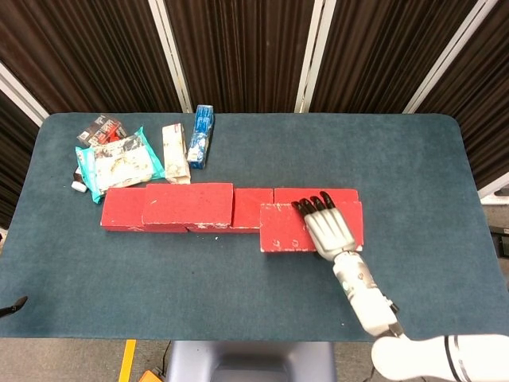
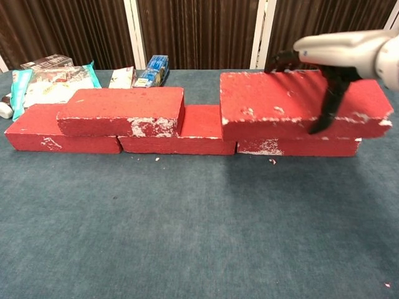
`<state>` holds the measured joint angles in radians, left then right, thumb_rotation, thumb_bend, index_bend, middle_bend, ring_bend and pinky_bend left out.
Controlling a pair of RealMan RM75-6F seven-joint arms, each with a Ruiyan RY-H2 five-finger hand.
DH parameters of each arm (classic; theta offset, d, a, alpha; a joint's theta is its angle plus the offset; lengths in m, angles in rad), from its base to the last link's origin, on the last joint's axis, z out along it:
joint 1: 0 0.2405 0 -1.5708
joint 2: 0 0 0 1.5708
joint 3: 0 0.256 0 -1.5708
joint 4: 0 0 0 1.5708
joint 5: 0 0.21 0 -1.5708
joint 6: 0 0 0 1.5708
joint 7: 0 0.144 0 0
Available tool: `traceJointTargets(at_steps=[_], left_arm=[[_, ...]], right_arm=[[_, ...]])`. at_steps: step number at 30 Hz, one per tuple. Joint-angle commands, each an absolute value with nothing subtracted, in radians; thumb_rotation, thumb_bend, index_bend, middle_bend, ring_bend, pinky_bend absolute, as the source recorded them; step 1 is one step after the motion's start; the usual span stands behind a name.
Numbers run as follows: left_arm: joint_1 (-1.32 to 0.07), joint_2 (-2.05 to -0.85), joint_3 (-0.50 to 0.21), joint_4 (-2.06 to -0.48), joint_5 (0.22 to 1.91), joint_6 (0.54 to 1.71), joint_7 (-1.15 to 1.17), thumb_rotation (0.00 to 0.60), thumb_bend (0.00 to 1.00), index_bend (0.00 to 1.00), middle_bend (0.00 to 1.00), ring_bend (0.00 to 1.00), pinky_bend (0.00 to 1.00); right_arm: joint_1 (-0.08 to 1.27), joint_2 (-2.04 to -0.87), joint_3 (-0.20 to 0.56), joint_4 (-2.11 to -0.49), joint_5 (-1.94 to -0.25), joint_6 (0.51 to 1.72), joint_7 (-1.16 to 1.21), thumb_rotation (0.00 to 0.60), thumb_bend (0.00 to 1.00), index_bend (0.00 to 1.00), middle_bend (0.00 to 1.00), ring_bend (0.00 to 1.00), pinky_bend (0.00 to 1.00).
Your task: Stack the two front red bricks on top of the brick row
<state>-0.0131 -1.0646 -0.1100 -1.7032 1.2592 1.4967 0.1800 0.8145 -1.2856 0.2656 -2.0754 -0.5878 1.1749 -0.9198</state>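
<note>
My right hand (image 1: 326,227) (image 2: 330,59) grips a red brick (image 1: 282,227) (image 2: 274,106) from above, fingers over its far edge and thumb on its near face. The brick hangs lifted over the right end of the brick row (image 1: 238,208) (image 2: 174,140), covering most of the rightmost row brick (image 1: 314,193) (image 2: 299,147). Another red brick (image 1: 188,203) (image 2: 121,111) lies stacked on the row's left part. A black fingertip of my left hand is visible at the left edge of the head view.
Snack packets (image 1: 119,159) (image 2: 56,81), a cream packet (image 1: 175,153) and a blue packet (image 1: 201,135) (image 2: 151,70) lie behind the row's left end. The teal table (image 1: 238,294) stretches bare in front of the row.
</note>
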Motion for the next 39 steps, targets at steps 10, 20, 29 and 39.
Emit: traceJointTargets(at_steps=[10, 20, 29, 39], left_arm=[[-0.010, -1.063, -0.110, -1.705, 1.257, 1.504, 0.172, 0.600, 0.00, 0.00, 0.00, 0.00, 0.05], [-0.008, -1.062, -0.106, -1.715, 1.259, 1.510, 0.182, 0.600, 0.00, 0.00, 0.00, 0.00, 0.05], [-0.007, -1.063, -0.105, -1.716, 1.261, 1.513, 0.181, 0.600, 0.00, 0.00, 0.00, 0.00, 0.05], [-0.007, -1.061, -0.106, -1.716, 1.258, 1.513, 0.179, 0.600, 0.00, 0.00, 0.00, 0.00, 0.05]], right_arm=[[1.011, -1.349, 0.318, -1.831, -0.350, 1.043, -0.880, 0.600, 0.06, 0.31, 0.27, 0.21, 0.00], [1.076, -1.420, 0.281, -1.702, -0.298, 0.982, -0.843, 0.600, 0.06, 0.31, 0.27, 0.21, 0.00], [1.123, -1.461, 0.266, -1.628, -0.260, 0.961, -0.823, 0.600, 0.06, 0.31, 0.27, 0.21, 0.00], [1.165, -1.504, 0.256, -1.574, -0.244, 0.963, -0.816, 0.600, 0.06, 0.30, 0.27, 0.21, 0.00]])
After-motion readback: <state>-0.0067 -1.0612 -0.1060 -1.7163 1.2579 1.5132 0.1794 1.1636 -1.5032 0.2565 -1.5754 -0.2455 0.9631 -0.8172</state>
